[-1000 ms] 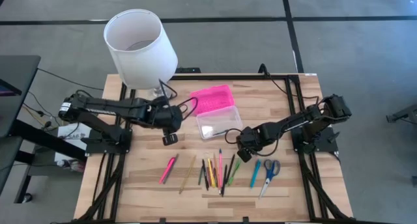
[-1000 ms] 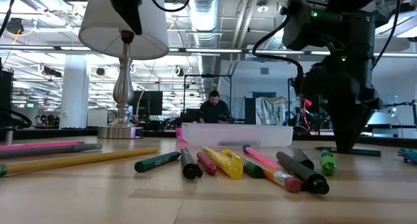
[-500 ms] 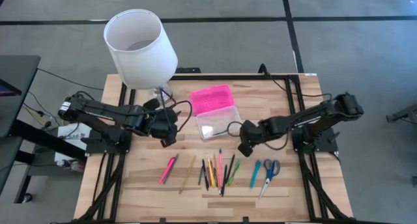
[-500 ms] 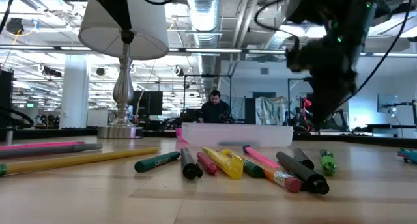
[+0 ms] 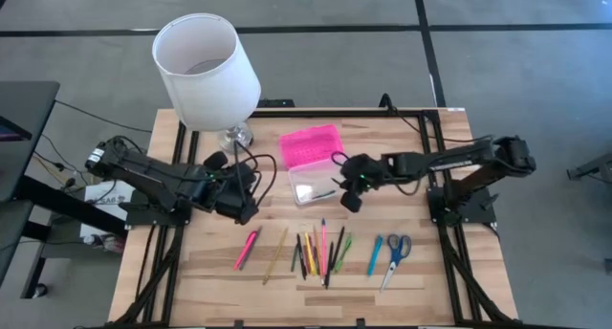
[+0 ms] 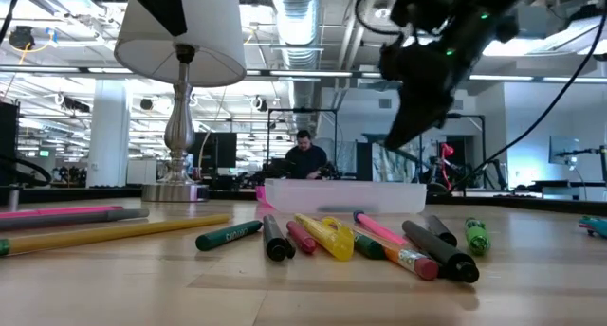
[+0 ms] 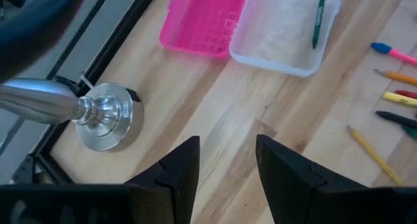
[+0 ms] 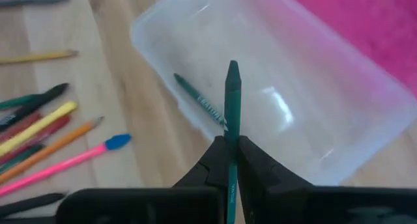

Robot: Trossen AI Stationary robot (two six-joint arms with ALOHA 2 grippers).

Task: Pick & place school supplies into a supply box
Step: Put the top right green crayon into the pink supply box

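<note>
Now the right gripper (image 8: 232,160) pinches a green pencil (image 8: 232,103) over the clear box (image 8: 339,129), ready to drop it beside another green pencil (image 8: 199,100), while the left gripper (image 7: 227,160) waits open near the lamp (image 7: 98,113).

Right hand (image 8: 229,160): lower end of its gripped green pencil (image 8: 232,113) visible beyond the fingers. Pens beside that hand cut by frame edge. Left hand (image 7: 225,160): lamp stem (image 7: 39,101) beyond it cut by edge, shade unseen there. High view: print on pens too small.
</note>
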